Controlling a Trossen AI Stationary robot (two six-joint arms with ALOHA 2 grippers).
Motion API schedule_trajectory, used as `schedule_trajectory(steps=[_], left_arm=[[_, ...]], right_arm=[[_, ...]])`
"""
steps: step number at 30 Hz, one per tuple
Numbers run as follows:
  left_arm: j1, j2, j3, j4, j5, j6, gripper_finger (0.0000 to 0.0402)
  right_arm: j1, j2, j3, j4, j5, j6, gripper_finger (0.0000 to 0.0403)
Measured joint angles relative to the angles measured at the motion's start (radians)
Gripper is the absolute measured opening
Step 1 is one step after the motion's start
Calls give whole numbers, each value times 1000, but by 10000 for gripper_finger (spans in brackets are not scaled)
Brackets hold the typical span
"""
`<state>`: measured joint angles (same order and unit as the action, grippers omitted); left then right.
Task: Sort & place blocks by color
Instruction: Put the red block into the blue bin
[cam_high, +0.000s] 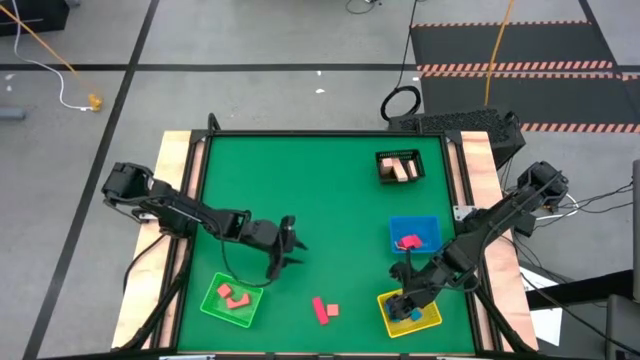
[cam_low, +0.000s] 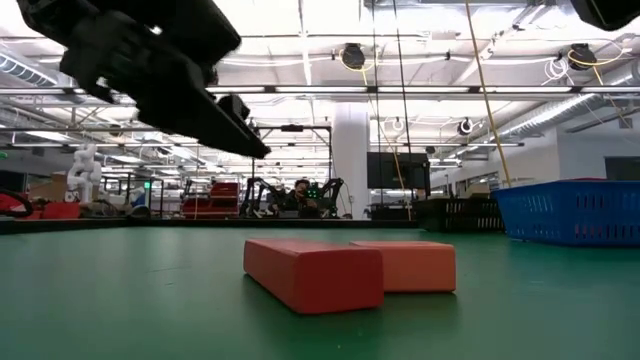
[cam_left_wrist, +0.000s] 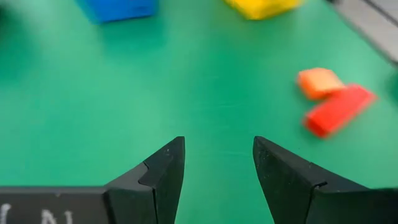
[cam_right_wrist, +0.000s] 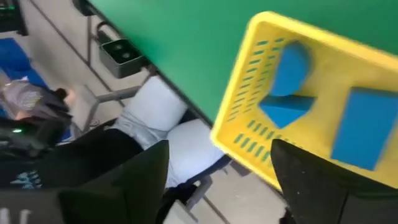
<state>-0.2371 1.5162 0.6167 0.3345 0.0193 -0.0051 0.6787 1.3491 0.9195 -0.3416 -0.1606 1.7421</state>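
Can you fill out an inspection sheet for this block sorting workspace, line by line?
Surface: green table, wood-edged.
Job's things: red bar and orange-pink block lie loose, side by side; pink blocks in green tray; pink block in blue tray; blue blocks in yellow tray; tan blocks in black basket.
Clutter: nothing seen.
End effectors: left end effector open, empty, above the mat; right end effector open over the yellow tray.
Cables: yellow floor cable.
Surroundings: seated person in the right wrist view.
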Motion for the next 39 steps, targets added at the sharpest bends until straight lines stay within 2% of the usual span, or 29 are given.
schedule_trajectory(steps=[2, 9, 15, 19, 32, 39], left_arm=[[-21, 0, 0, 5, 41, 42, 191], [-109, 4, 0, 53, 44, 29, 191], [-175, 60, 5, 161, -5, 33, 191], [-199, 135, 49, 172, -18, 28, 191], [-203, 331, 222, 78, 32, 196, 191], [-167, 395, 274, 81, 149, 231, 191]], right_arm=[[-3, 0, 0, 21, 1, 0, 280], [-3, 0, 0, 98, 59, -44, 281], [-17, 0, 0, 103, 60, -111, 281], [-27, 0, 0, 115, 63, -145, 281], [-85, 0, 0, 143, 62, -317, 281], [-111, 0, 0, 143, 59, -388, 281]])
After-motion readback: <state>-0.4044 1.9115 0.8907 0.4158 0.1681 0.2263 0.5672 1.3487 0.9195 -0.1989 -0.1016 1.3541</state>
